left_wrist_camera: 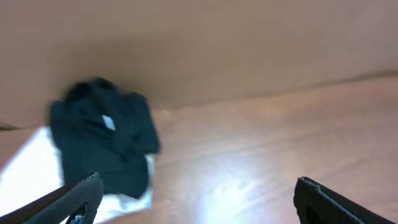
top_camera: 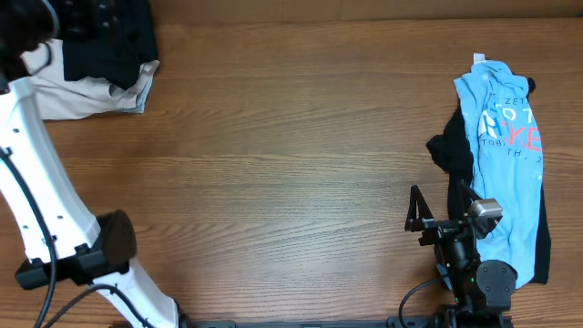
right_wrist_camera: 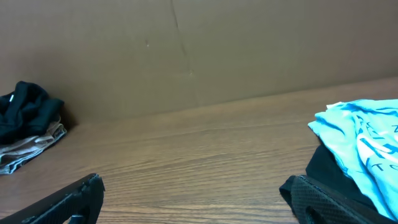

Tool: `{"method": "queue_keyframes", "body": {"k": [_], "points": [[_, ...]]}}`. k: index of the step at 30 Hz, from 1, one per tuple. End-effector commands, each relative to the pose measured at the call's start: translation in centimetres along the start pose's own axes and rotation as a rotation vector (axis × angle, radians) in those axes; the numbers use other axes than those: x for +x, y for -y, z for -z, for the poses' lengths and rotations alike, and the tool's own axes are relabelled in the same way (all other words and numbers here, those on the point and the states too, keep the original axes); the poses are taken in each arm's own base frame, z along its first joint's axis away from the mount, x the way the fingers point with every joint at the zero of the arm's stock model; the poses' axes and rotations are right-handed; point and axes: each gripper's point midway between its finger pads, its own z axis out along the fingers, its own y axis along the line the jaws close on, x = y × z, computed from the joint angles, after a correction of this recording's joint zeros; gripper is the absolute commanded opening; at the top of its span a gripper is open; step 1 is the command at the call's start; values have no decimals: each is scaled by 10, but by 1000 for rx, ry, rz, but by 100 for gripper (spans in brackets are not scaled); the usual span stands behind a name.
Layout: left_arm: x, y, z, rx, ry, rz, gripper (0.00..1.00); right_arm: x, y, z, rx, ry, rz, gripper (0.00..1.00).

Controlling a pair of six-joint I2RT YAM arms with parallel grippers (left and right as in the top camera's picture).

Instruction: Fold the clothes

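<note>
A light blue printed T-shirt point(top_camera: 506, 155) lies crumpled on a black garment point(top_camera: 455, 159) at the table's right side; both show at the right of the right wrist view, the T-shirt point(right_wrist_camera: 364, 134) and the black garment point(right_wrist_camera: 329, 168). A black garment point(top_camera: 109, 41) lies on a beige cloth point(top_camera: 77, 96) at the far left corner. My left gripper point(top_camera: 32, 27) is held high, short of that pile, open and empty point(left_wrist_camera: 199, 199), with the black garment point(left_wrist_camera: 102, 137) ahead to its left. My right gripper point(top_camera: 419, 217) is open and empty point(right_wrist_camera: 193, 199), low by the front edge, left of the blue T-shirt.
A brown cardboard wall point(right_wrist_camera: 186, 56) backs the table. The wooden tabletop point(top_camera: 291, 155) stretches between the two clothes piles. My white left arm point(top_camera: 36, 173) runs along the left edge.
</note>
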Motion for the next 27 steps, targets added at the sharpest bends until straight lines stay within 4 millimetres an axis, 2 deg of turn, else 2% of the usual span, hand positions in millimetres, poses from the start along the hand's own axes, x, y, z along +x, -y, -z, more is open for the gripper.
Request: {"method": "queue_keyframes", "body": {"k": [1,5,10,14,17,21,23,27], "points": [[8,44,30,58,-3,-18,100,1,-2,0,-11,5,-1,100],[42,67,48,82,-70,-11,100,1,-2,0,-11,5,-1,100],[89,75,73,37,-116,-5,100,1,-2,0,-11,5,-1,100],[113,79,82,2,-17,-48,100,1,-2,0,-11,5,-1,100],[137,83,81,-15,88,-86,100,1,-2,0,-11,5,-1,100],[181,89,78,-29,217,-116,100,1,-2,0,-11,5,-1,100],[210,92,73,-40,299,-124,100,1,-2,0,-11,5,-1,100],[250,93,63,-51,413,-117,100,1,-2,0,-11,5,-1,100]]}}
